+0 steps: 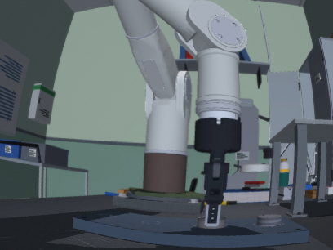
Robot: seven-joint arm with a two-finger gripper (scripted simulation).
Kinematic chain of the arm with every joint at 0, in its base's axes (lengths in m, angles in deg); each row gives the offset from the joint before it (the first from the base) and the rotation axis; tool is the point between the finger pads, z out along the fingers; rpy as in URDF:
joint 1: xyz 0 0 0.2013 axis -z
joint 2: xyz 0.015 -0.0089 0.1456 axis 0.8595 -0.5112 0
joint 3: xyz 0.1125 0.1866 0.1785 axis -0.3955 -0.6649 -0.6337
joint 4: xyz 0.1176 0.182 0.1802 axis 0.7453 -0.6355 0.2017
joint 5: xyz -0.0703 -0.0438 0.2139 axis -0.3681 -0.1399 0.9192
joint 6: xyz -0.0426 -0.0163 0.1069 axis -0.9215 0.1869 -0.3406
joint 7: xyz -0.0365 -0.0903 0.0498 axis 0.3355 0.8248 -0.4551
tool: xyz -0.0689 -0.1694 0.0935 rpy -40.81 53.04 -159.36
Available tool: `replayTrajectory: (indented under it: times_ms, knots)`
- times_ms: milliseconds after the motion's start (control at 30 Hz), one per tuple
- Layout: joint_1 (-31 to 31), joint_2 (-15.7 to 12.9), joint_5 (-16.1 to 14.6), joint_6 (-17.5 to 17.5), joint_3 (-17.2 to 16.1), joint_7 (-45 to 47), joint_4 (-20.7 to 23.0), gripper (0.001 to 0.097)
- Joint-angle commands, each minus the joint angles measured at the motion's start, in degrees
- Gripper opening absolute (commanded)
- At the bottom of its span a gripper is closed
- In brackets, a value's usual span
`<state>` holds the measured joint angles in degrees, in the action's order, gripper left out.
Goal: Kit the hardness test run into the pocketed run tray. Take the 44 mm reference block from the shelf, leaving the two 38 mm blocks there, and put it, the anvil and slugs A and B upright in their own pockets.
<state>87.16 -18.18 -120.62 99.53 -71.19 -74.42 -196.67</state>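
The blue-grey run tray (187,228) lies low on the dark bench in the foreground. My gripper (213,216) reaches straight down onto the tray and is closed on a short grey round block (211,222) that sits at the tray's surface. The fingers hide only the middle of the block. A second grey round piece (269,220) sits on the tray to the right. A faint round pocket outline (150,222) shows on the tray's left part. A raised grey shelf (304,126) on legs stands at the right; its top is hidden from this low angle.
A green bottle with a yellow cap (284,173) stands under the shelf. The arm's base column (165,171) stands behind the tray on a green mat. A side table (36,157) with boxes is at the left.
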Motion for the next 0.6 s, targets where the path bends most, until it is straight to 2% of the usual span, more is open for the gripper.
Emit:
replayTrajectory:
  times_ms: [0, 567]
  knots:
    - [0.01, 0.08, -0.08, 0.07, -0.04, -0.01, 0.09, 0.0090]
    - [0.01, 0.08, -0.08, 0.07, -0.04, -0.01, 0.09, 0.0430]
